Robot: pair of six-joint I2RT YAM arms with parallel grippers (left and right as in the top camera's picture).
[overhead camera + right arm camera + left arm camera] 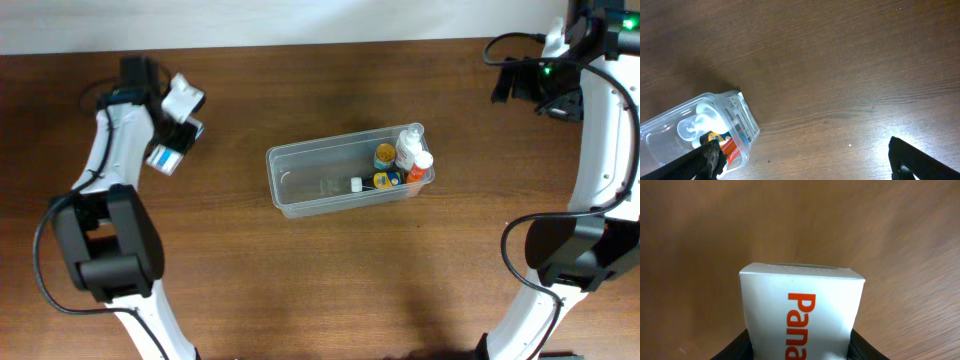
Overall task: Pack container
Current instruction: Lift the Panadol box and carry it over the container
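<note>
Overhead, the left arm reaches along the left side of the brown wooden table (300, 290), toward its far edge. The left gripper (799, 349) is clamped on a small white cardboard box with orange-red lettering (800, 305): in the left wrist view a dark finger presses each side of the box, whose top edge points out over bare wood. The box is lifted clear of the table.

A broad strip of bare wood lies between that box and the clear, see-through plastic container with rounded corners and a rim (300, 180), which sits near the table's middle, its long sides running left to right and its right end turned slightly toward the far edge. Bare wood shows along all four of its walls.

Small bottles crowd the container's right end: a round yellow-lidded jar (385, 155), a white bottle (408, 147) and a white-capped orange bottle (421, 165) against the end wall. A tiny white cap (356, 184) lies nearer the middle, by the near wall.

The right gripper (804, 147) hangs at the far right corner, well apart from the container, jaws spread wide and holding nothing, with wood between its fingers
</note>
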